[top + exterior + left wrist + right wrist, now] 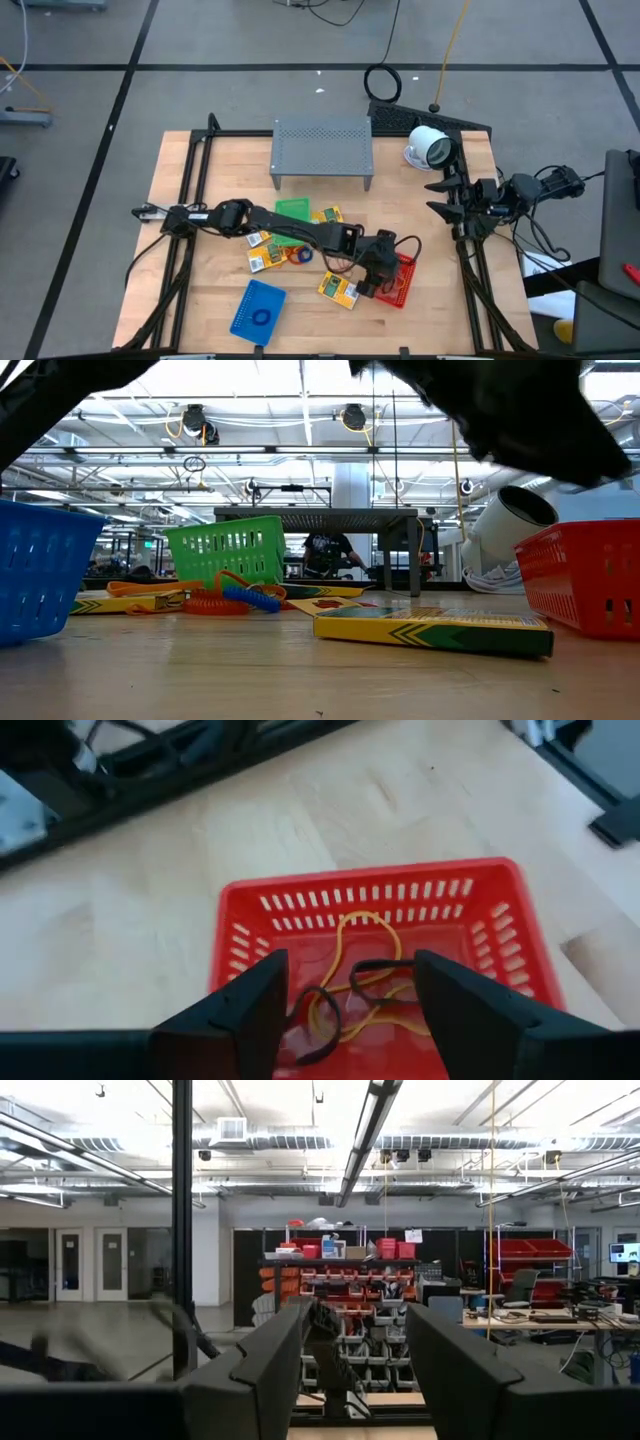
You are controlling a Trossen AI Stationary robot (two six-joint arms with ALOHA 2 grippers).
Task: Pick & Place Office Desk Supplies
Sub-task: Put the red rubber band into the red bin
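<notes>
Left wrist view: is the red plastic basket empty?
No. The red plastic basket holds tan rubber bands and a black band, seen between the open left gripper.

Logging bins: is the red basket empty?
Not empty. The red basket holds tan and black rubber bands, seen between the open left gripper.

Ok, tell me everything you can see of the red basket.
The red basket is a small rectangular plastic tray with slotted walls, standing upright on the wooden table near its front right, beside a yellow packet. Inside lie tangled tan rubber bands and a dark band. The left gripper hovers right above it, fingers open, holding nothing; no contact with the basket shows.
</notes>
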